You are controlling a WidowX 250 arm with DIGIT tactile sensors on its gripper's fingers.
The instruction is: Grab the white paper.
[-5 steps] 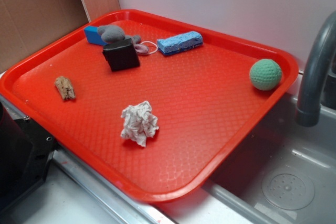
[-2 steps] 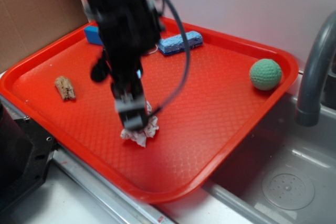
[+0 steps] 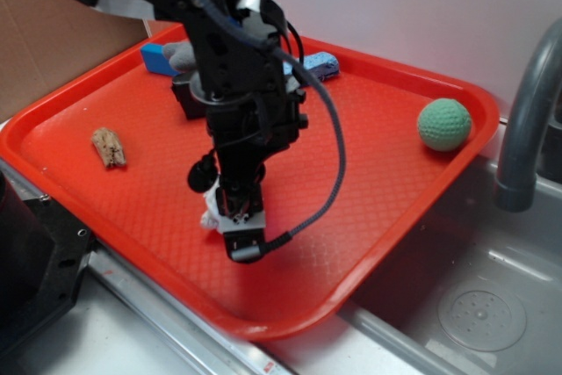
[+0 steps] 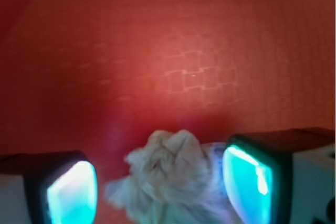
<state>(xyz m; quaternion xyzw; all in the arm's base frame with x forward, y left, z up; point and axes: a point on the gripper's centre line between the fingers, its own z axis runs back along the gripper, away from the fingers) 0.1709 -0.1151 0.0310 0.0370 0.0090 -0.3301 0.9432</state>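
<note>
The white paper (image 4: 173,177), a crumpled off-white wad, lies on the red tray (image 3: 386,217) between my two fingers. In the wrist view the right pad (image 4: 247,182) sits against the wad, while a gap of red tray shows between it and the left pad (image 4: 71,195). My gripper (image 4: 159,187) is open around the paper. In the exterior view the gripper (image 3: 239,233) points down at the tray's front middle. The arm hides most of the paper (image 3: 209,216), leaving only a white edge showing on its left.
On the tray are a green knitted ball (image 3: 443,124) at the right, a blue sponge (image 3: 320,63) at the back, a black box (image 3: 186,96), a grey lump (image 3: 180,55) and a brown piece (image 3: 109,147) at the left. A grey faucet (image 3: 527,120) and sink (image 3: 479,309) are on the right.
The arm came into view over the tray and dropped onto the paper. It has since shifted slightly toward the front edge, and the paper is now nearly covered.
</note>
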